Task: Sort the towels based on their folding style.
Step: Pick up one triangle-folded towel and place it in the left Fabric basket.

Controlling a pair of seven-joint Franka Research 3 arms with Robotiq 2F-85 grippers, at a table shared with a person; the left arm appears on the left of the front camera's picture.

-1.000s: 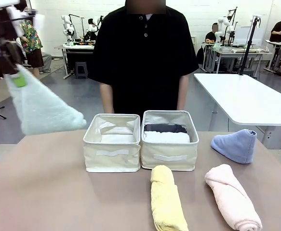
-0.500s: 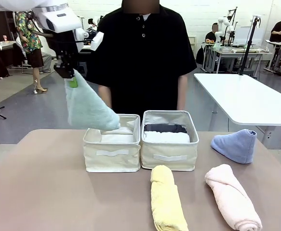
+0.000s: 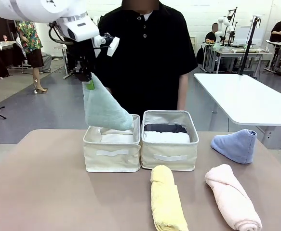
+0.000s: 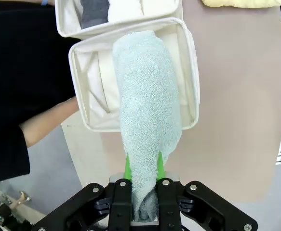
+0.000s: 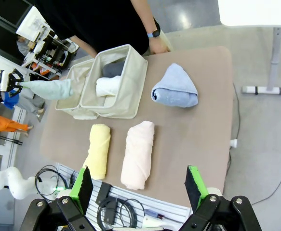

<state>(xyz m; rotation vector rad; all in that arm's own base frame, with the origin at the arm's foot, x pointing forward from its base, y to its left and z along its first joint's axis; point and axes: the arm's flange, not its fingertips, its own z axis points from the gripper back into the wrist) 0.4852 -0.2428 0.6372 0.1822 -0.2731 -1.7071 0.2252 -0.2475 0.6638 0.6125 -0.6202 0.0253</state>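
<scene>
Six towels showed in the front view. One, the mint towel [image 3: 104, 108], hung tip-up from the left jaws, which were closed on its narrow end. Its wide end dipped to the far rim of the left basket [image 3: 112, 156]. The grey roll [image 3: 165, 128] and white roll [image 3: 167, 137] lay in the right basket [image 3: 169, 155]. The blue cone [image 3: 235, 144] sat on the counter [image 3: 44, 192] at the right. The yellow roll [image 3: 167, 197] and pink roll [image 3: 232, 202] lay at the near edge.

From the left wrist, the mint towel's narrow end was pinched between the green pads [image 4: 127, 167], and the rest drooped away over the left basket. Terry like this probably handles light, soft and floppy, so a pinch at the folded tip seemed the soundest hold. A looser grip might let the cone slump open.

From the right wrist, the right jaws stood wide open with nothing between them. They were high over the near right of the counter, well apart from the pink roll, yellow roll and blue cone.
</scene>
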